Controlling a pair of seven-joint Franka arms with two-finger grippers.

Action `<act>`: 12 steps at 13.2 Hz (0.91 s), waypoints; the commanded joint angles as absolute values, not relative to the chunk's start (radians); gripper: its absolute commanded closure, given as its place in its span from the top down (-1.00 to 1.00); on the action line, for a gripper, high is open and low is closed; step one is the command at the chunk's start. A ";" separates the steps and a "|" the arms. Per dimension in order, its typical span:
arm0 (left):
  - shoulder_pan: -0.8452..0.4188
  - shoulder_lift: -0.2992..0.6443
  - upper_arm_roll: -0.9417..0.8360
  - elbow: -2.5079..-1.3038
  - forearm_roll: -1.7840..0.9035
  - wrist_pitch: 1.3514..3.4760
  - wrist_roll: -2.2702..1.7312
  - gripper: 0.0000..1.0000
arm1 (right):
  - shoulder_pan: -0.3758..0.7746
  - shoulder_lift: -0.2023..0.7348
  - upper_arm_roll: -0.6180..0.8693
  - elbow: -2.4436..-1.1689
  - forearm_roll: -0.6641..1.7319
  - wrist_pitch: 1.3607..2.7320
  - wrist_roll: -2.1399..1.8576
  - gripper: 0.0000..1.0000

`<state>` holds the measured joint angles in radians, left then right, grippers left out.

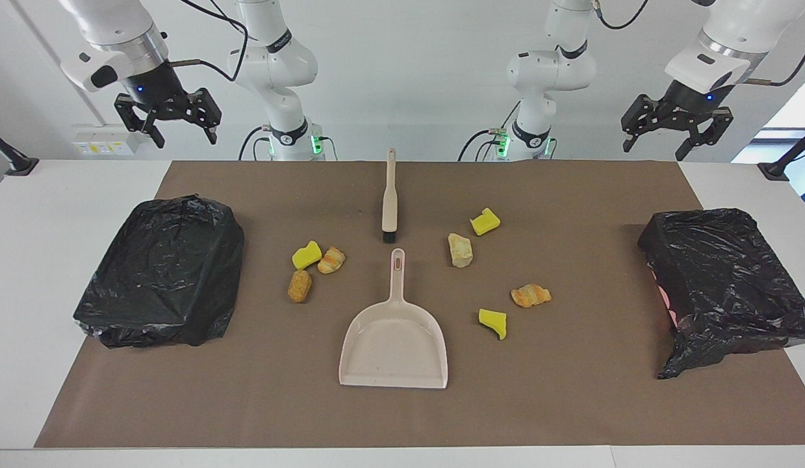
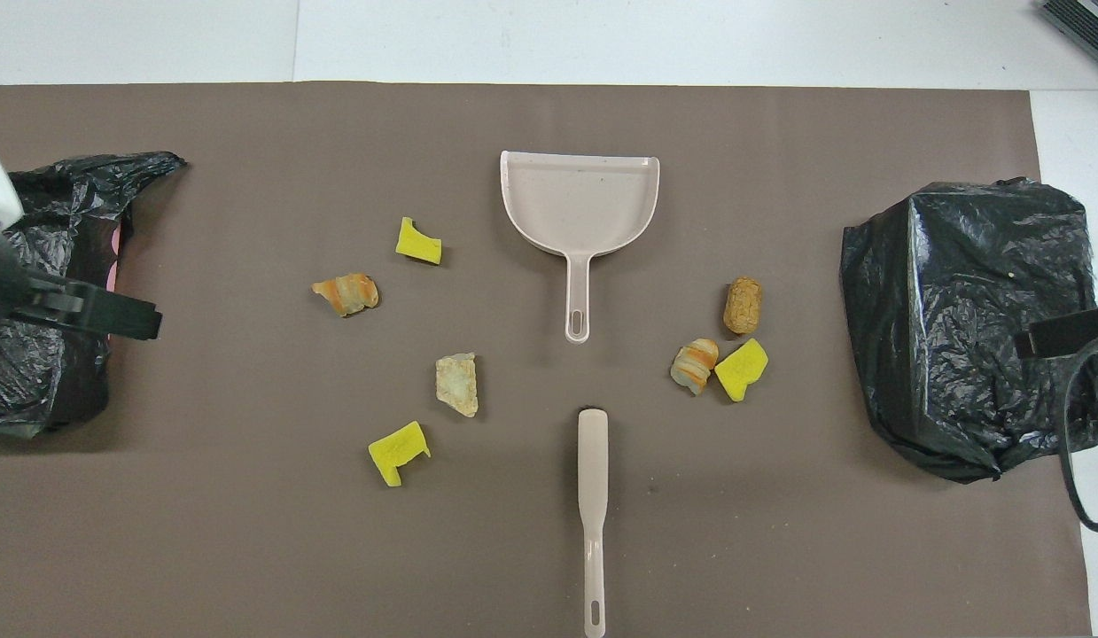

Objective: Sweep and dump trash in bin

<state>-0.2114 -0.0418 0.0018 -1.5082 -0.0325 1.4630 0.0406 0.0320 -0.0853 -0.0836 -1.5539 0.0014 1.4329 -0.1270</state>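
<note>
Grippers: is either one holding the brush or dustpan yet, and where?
Nothing is held. Left gripper and right gripper hang open in the air; brush and dustpan lie untouched.
</note>
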 commanded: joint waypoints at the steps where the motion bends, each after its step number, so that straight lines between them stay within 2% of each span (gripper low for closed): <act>1: -0.349 -0.064 0.011 -1.583 -0.034 1.512 -0.116 1.00 | 0.015 -0.114 -0.081 -1.582 0.012 1.410 -0.137 1.00; 6: -0.613 -0.080 0.009 -1.753 -0.034 1.681 -0.409 1.00 | 0.015 -0.124 -0.078 -1.644 0.012 1.437 -0.120 1.00; 12: -0.846 -0.058 0.009 -1.920 -0.034 1.879 -0.644 1.00 | 0.034 -0.091 -0.064 -1.762 0.015 1.684 -0.121 1.00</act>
